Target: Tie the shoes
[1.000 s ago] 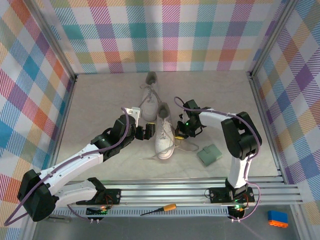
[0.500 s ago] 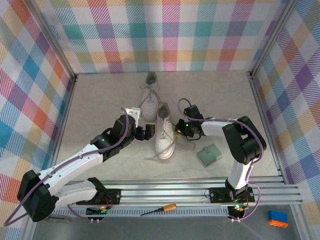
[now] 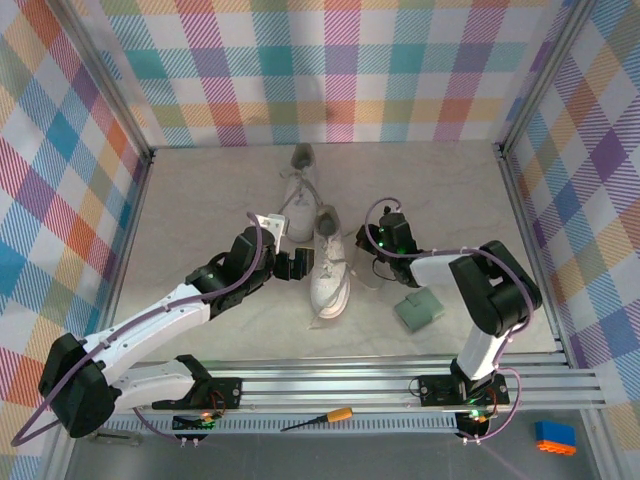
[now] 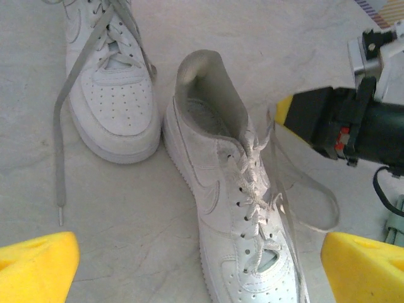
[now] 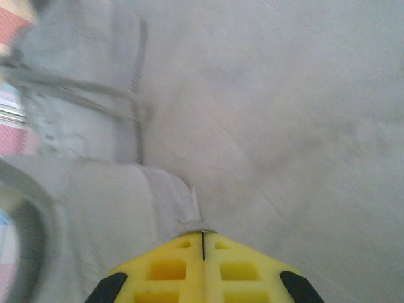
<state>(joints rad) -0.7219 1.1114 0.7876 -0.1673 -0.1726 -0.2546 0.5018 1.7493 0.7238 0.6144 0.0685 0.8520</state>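
From above, the shoes point(image 3: 330, 275) lay mid-bench point(image 3: 200, 200), with the left gripper point(image 3: 290, 265) and right gripper point(image 3: 374, 245) flanking the nearer one. The left wrist view showed yellow fingers point(image 4: 38, 268) spread wide, released, above that shoe. In the right wrist view the pads point(image 5: 170, 268) were clenched on a white lace point(image 5: 167, 192).

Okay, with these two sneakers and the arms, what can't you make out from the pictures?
- Left wrist view: the bottom edge cuts off the near shoe's toe.
- Same view: the top edge cuts off the far shoe's heel.
- Right wrist view: blur hides where the lace pinched by the right end effector leads.
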